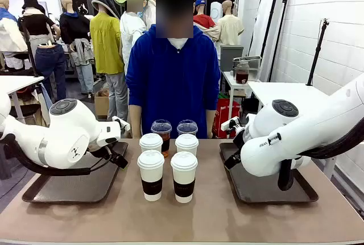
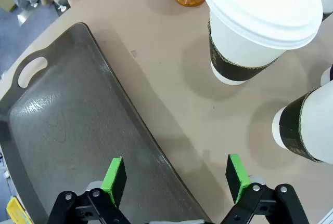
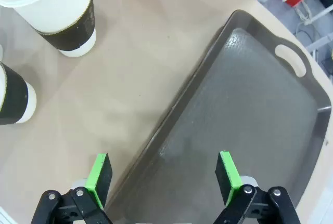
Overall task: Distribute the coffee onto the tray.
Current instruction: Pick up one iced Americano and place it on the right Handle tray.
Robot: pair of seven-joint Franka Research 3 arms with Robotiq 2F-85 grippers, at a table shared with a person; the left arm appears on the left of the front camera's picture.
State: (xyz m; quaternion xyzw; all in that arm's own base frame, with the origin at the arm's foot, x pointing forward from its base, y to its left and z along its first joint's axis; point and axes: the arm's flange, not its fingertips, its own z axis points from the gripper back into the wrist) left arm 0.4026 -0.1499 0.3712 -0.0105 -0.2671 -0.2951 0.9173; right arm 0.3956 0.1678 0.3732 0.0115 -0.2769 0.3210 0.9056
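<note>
You have both tools released. The left gripper point(image 2: 174, 178) has its jaws spread wide with nothing between them, over the left tray point(image 2: 62, 130) rim. The right gripper point(image 3: 163, 176) stands likewise over the right tray point(image 3: 250, 120) edge. Four white lidded cups point(image 1: 151, 177) and two clear cups point(image 1: 161, 128) stand on the table point(image 1: 187, 222) between the trays, with the clear pair at 12 o'clock of the group.
</note>
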